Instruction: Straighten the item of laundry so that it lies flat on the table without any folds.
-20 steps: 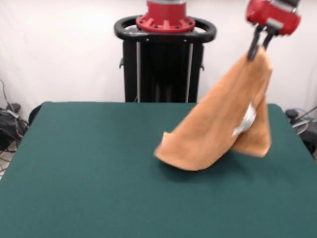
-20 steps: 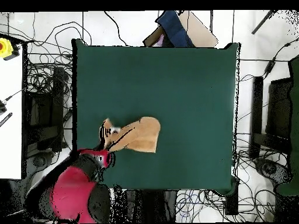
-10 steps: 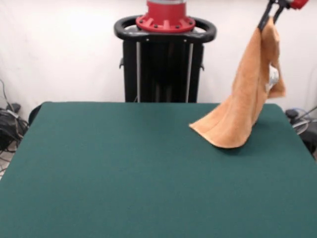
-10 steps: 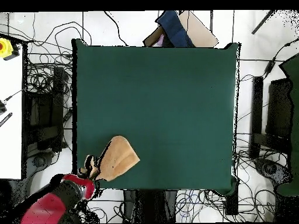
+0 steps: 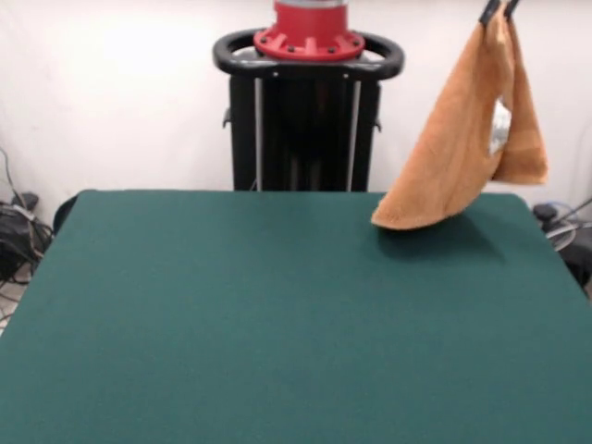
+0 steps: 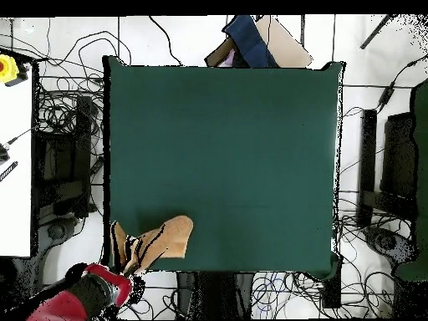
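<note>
1. Towel (image 5: 458, 139): we count one orange-tan terry towel, hanging in folds from the gripper (image 5: 495, 9), whose two dark fingertips show at the top edge of the front view, clenched on the towel's uppermost corner.
2. From that pinch we see the cloth fall in two draped layers; a small white label (image 5: 499, 127) shows in the opening between them.
3. We see the towel's lowest corner hanging close over the table (image 5: 231, 314) near its far edge, at the picture's right, with a dark shadow on the felt beneath it; we cannot tell whether that corner touches the surface.
4. In the overhead view we find the same single towel (image 6: 159, 241) bunched at the table's (image 6: 226, 150) corner nearest the robot, at the picture's lower left, partly over the table edge.
5. We see one red arm segment (image 6: 79, 297) just below the towel in the overhead view, off the table's corner.
6. We count one black pedestal (image 5: 308, 120) with a red base ring behind the table's far edge.
7. We see one dark green table, its felt otherwise bare.
</note>
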